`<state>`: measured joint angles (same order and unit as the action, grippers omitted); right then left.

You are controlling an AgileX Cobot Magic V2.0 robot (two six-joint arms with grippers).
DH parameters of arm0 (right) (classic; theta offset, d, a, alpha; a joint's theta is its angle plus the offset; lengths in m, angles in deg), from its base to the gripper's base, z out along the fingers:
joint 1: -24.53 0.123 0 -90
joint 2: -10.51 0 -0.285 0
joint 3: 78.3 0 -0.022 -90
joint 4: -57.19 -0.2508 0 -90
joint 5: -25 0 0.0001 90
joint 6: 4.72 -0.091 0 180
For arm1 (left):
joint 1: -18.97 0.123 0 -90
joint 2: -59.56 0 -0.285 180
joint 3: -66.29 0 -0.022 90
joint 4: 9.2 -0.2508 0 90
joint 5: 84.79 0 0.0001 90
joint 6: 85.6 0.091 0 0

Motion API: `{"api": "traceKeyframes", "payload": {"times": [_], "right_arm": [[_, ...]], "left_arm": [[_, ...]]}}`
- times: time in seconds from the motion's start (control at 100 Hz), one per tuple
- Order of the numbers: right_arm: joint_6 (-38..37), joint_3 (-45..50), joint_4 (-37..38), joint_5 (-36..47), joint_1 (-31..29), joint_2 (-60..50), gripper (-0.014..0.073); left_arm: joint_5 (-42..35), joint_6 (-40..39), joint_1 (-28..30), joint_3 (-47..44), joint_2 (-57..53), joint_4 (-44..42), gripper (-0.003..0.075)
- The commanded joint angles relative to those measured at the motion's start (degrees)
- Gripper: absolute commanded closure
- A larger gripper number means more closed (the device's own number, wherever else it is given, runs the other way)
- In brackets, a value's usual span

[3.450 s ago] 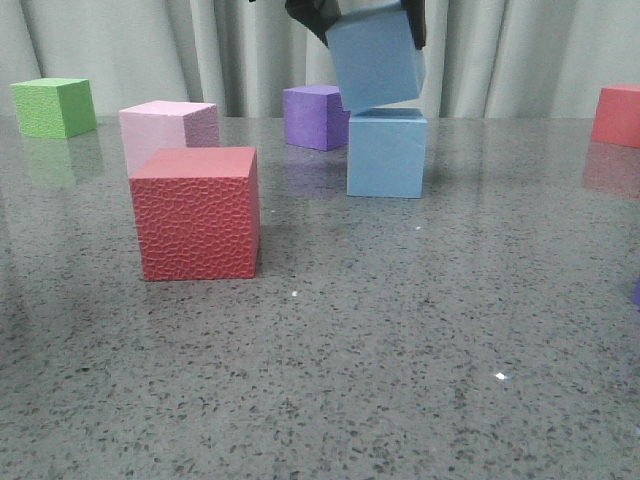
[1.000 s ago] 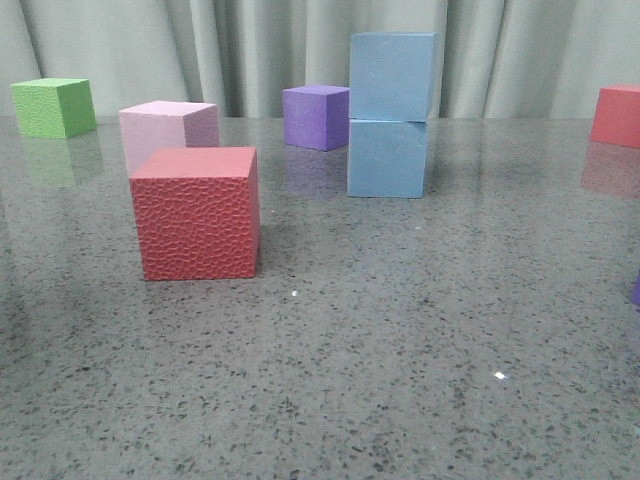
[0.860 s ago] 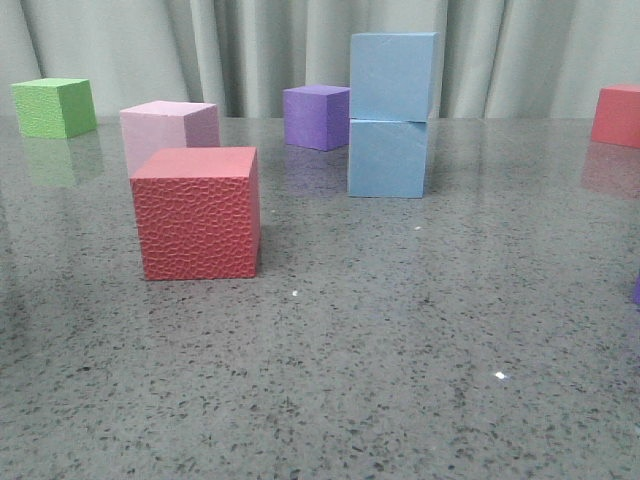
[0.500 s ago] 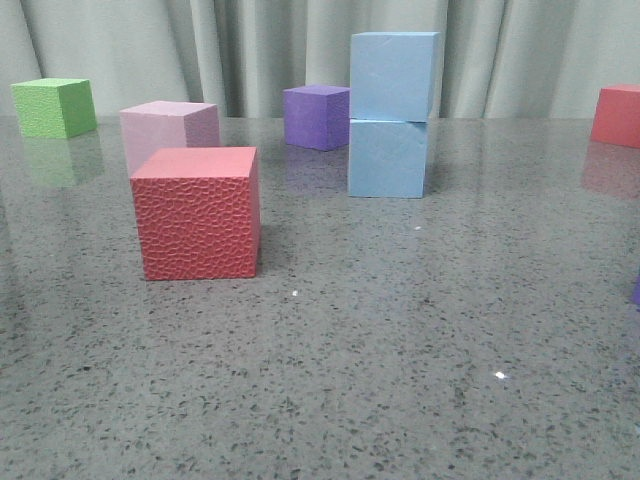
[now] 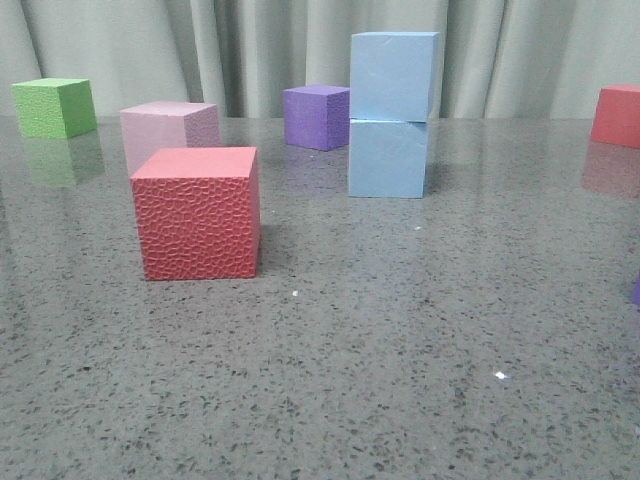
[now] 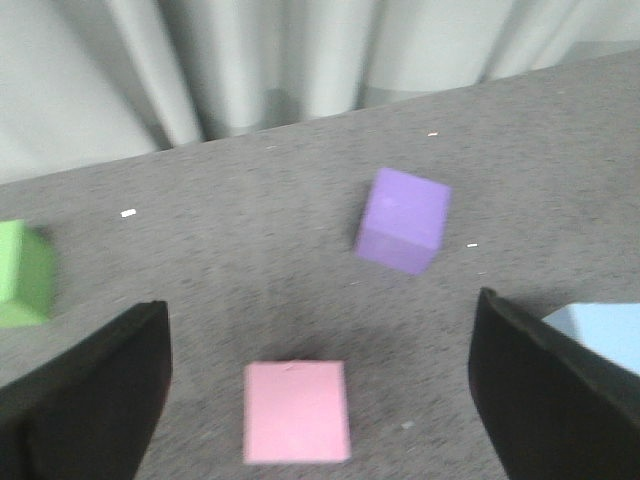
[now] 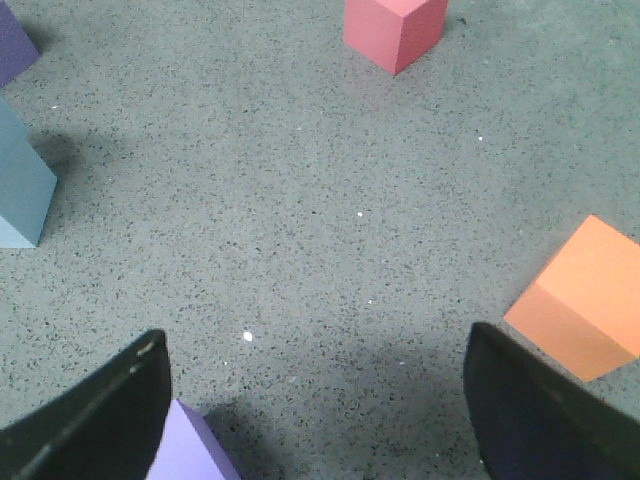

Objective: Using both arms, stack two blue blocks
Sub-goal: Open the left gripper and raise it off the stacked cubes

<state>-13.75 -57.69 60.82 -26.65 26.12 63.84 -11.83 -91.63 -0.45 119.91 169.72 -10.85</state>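
Two light sky-blue blocks, upper one (image 5: 393,76) and lower one (image 5: 387,158), both smooth and matte. The big red cube (image 5: 197,213) has a pebbled, dimpled texture, and the green cube (image 5: 54,107) looks grainy too. Pale pink cube (image 5: 168,131), darker purple cube (image 5: 315,116), an orange cube (image 7: 580,298) near the right pincer's black fingers (image 7: 540,420). Speckled grey table (image 5: 400,350), pale grey-green curtain (image 5: 250,45) behind.

1. The left pincer (image 6: 320,400) has its dark fingers (image 6: 85,395) spread wide, gripping nothing.
2. The right pincer (image 7: 315,415) likewise stands wide apart and empty, above the counter (image 7: 330,200).
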Motion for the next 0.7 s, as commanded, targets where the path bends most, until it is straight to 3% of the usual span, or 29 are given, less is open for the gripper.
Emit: {"api": "traceKeyframes", "payload": {"times": [0.0, 0.3, 0.69], "right_arm": [[0.32, -1.45, 0.39, 3.38, -0.30, -0.34, -0.0004], [0.32, -1.45, 0.39, 3.38, -0.30, -0.34, -0.0004], [0.32, -1.45, 0.39, 2.09, -0.30, -0.34, -0.0004]], "left_arm": [[0.25, 0.35, 1.58, -1.93, -6.40, -2.14, 0.0141], [-4.00, 0.35, 7.68, -18.57, -19.23, -5.81, 0.0141], [-15.66, -3.38, 8.82, -51.42, -40.61, -5.37, 0.0141]]}}
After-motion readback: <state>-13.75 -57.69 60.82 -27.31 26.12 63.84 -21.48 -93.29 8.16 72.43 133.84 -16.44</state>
